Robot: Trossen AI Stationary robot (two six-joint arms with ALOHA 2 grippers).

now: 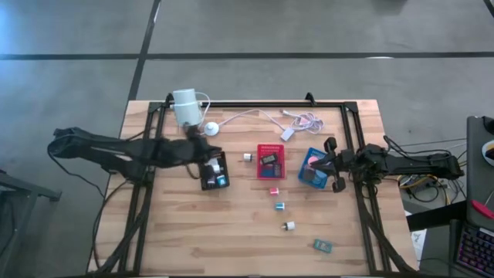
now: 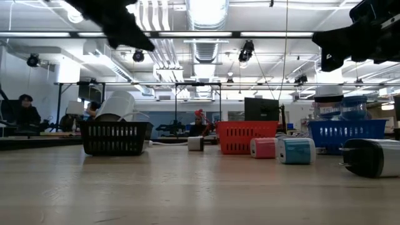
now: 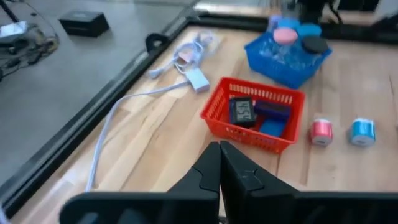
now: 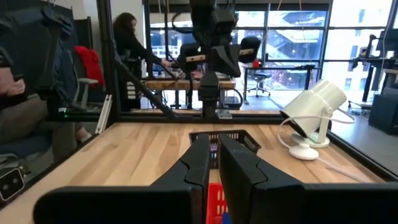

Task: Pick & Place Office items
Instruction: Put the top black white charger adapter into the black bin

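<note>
Left end effector [image 1: 202,154], fingers closed and empty above the black tray [image 1: 214,171], seems between picks; next it must open over a loose block such as the pink one [image 1: 273,190] on the desk [image 1: 231,239].

two dark arms, black casings, jointed segments, black cables along the links. left gripper [image 3: 219,163]: matte black angular fingers on wide black crossbar. right gripper [image 4: 212,163]: same black wedge-shaped fingers.

Trays [image 1: 270,171] — black, red, blue — on pale wood table [image 1: 193,232].
</note>
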